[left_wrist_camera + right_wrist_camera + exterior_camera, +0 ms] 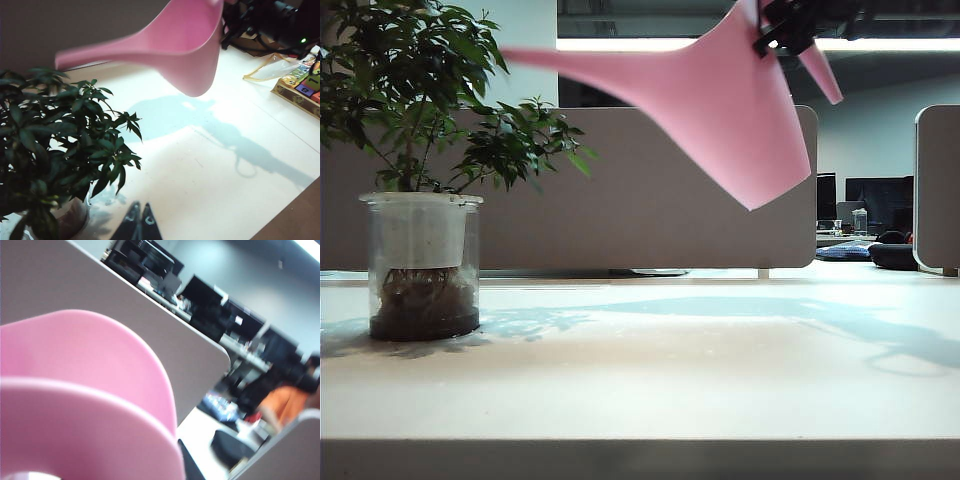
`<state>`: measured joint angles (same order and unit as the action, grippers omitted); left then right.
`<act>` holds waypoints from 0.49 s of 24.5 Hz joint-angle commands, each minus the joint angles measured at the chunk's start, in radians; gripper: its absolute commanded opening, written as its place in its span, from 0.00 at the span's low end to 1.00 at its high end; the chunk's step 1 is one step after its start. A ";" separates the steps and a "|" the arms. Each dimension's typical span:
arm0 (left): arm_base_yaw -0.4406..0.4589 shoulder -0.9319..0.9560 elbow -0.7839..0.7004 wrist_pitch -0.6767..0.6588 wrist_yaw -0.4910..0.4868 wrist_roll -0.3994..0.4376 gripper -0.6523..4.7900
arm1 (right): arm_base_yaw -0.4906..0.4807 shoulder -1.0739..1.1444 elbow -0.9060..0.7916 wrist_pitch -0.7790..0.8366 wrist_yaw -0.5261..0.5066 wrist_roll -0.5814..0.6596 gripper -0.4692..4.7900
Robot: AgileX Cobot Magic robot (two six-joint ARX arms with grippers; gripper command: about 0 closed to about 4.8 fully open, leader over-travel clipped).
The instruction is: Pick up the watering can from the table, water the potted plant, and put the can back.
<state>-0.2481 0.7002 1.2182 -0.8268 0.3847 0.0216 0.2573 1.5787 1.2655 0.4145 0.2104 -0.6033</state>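
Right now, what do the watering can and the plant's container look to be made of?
Watering can, held aloft in the right gripper: probably plastic, as it is uniformly pink, smooth and matte with thin walls. Potted plant container: a clear cylinder, glass or clear plastic, since roots and dark soil show through it, with an opaque white inner pot, likely plastic.

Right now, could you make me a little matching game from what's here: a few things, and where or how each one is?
Things:
1. watering can
2. potted plant
3. left gripper
4. right gripper

States:
A. shut, high over the table
B. standing on the table
C. tilted in the air, spout toward the plant
D. clamped on the can's top

Pairs: 1-C, 2-B, 3-A, 4-D
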 commanded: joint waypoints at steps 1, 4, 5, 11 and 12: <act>0.000 -0.002 0.001 0.012 0.000 -0.003 0.11 | -0.041 -0.038 0.010 -0.002 -0.011 0.241 0.41; 0.000 -0.001 0.001 0.012 0.001 -0.003 0.11 | -0.079 -0.037 0.010 -0.046 -0.014 0.390 0.41; 0.000 -0.001 0.001 0.011 0.001 -0.003 0.11 | -0.092 -0.035 0.008 -0.063 -0.020 0.433 0.41; 0.000 -0.001 0.001 -0.011 -0.001 -0.003 0.11 | -0.182 -0.029 -0.100 -0.039 -0.210 0.681 0.40; 0.000 -0.001 0.001 -0.014 -0.005 -0.002 0.11 | -0.188 -0.029 -0.127 -0.009 -0.216 0.681 0.40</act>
<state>-0.2481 0.7006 1.2182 -0.8375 0.3832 0.0216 0.0731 1.5581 1.1603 0.3027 0.0422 0.0364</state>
